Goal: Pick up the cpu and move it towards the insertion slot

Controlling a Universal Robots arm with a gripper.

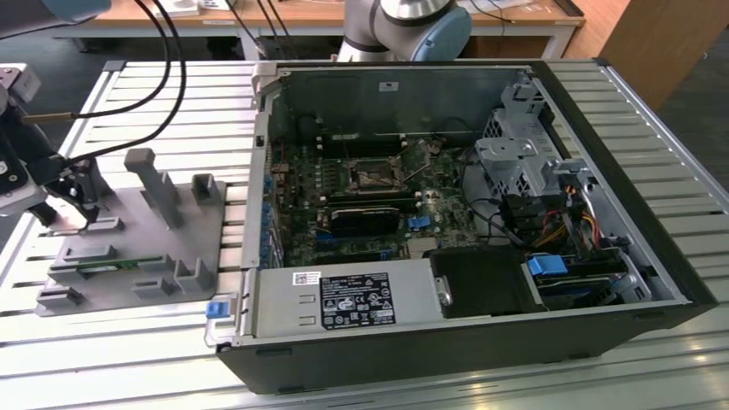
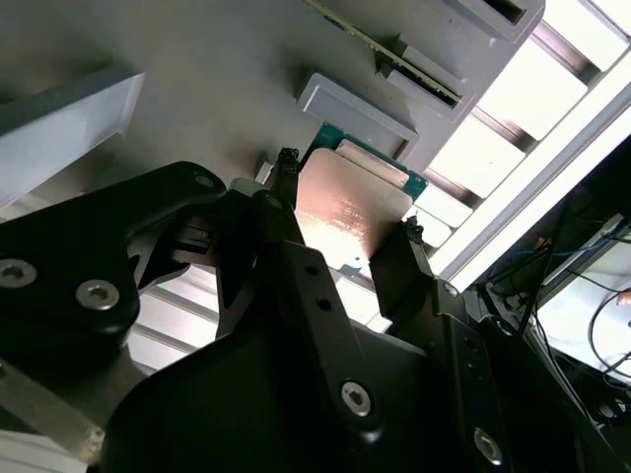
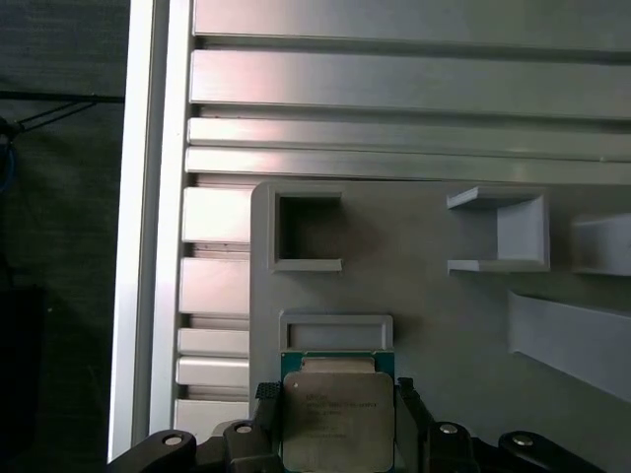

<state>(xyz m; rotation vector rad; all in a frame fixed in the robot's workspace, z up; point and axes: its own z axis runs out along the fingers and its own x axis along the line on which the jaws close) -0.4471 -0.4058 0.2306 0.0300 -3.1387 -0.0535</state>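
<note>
The cpu [image 3: 335,424] is a flat square chip with a shiny metal top and a green rim. In both wrist views it lies between my black fingers, which press on two opposite edges. My gripper [image 3: 337,399] [image 2: 347,197] is shut on the cpu [image 2: 350,212], low over the grey fixture plate [image 3: 434,296]. In the exterior view my gripper [image 1: 71,213] stands at the far left over that plate [image 1: 148,248], and the cpu shows between its fingers there. The insertion slot [image 1: 373,177] is the square socket on the motherboard inside the open computer case, well to the exterior view's right of my gripper.
Upright posts [image 1: 154,184] and pockets stand on the fixture plate, which also holds a green circuit strip [image 1: 114,266]. The case wall [image 1: 259,171] rises between plate and motherboard. Black cables [image 1: 160,60] hang over the slatted metal table [image 1: 160,102]. A power supply [image 1: 341,299] fills the case's near side.
</note>
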